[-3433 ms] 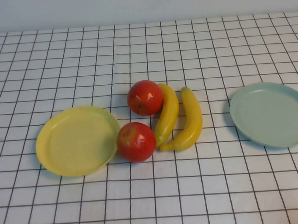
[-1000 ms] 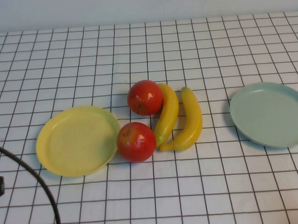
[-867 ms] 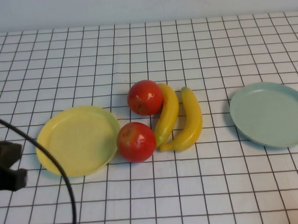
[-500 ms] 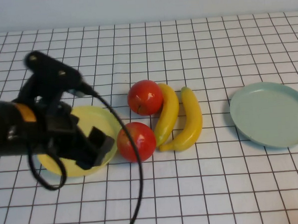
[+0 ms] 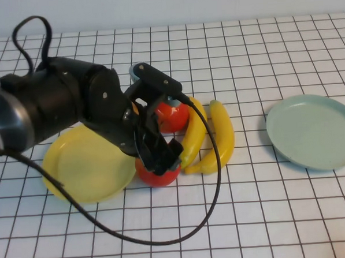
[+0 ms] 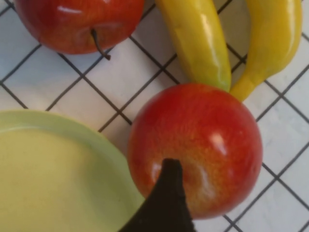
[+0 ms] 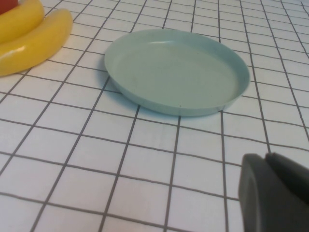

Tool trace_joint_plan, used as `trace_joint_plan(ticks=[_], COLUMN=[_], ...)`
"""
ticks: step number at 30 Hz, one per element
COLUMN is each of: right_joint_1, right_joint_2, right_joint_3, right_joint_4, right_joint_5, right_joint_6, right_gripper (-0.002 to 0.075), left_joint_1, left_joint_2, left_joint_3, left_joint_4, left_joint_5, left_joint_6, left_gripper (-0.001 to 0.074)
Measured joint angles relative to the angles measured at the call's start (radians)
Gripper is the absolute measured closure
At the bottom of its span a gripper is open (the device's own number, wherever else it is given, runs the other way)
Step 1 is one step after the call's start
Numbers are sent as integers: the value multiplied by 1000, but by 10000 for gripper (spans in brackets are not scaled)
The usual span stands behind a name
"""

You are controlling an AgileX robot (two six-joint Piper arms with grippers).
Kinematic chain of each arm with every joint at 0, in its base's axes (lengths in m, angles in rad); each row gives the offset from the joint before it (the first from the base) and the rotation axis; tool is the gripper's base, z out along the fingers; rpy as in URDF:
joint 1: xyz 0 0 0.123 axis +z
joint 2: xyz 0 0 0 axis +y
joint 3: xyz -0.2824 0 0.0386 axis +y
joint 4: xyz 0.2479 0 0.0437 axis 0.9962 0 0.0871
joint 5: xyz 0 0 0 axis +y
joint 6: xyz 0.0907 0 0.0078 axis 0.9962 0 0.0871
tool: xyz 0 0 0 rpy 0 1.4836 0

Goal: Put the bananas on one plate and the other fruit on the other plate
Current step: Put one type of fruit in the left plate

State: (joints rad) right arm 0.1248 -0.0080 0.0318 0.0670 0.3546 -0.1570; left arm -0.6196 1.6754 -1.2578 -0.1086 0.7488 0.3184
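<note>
Two red apples lie at mid-table, the far one [image 5: 170, 114] and the near one [image 5: 157, 173], with two yellow bananas [image 5: 194, 131] [image 5: 222, 139] just right of them. The yellow plate [image 5: 76, 174] is on the left and the pale blue-green plate [image 5: 314, 130] on the right; both are empty. My left gripper [image 5: 162, 155] hangs open right over the near apple [image 6: 203, 140], with one dark fingertip [image 6: 166, 198] at its plate side. My right gripper [image 7: 275, 193] is shut and empty, low over the table near the blue-green plate [image 7: 176, 70], and is out of the high view.
My left arm's dark body [image 5: 61, 106] covers the far part of the yellow plate, and its cable [image 5: 213, 179] loops over the table in front of the fruit. The near apple touches the yellow plate's rim [image 6: 111, 150].
My left arm has swung in from the left edge, across the yellow plate, and now sits over the near apple. Fruit and plates have not moved.
</note>
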Motion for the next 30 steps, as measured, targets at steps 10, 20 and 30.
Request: trace_joint_plan(ticks=[10,20,30], right_joint_1=[0,0,0], right_joint_2=[0,0,0], right_joint_3=[0,0,0], right_joint_4=[0,0,0], right_joint_5=[0,0,0], right_joint_6=[0,0,0], right_gripper=[741,741,741], left_joint_1=[19,39,48], left_joint_2=[113,157,176], left_joint_3=[-85,-89,-99], left_joint_4=[44,25,5], left_joint_5=[29,16,-16], left_joint_6=[0,16,16], left_gripper=[124,124,127])
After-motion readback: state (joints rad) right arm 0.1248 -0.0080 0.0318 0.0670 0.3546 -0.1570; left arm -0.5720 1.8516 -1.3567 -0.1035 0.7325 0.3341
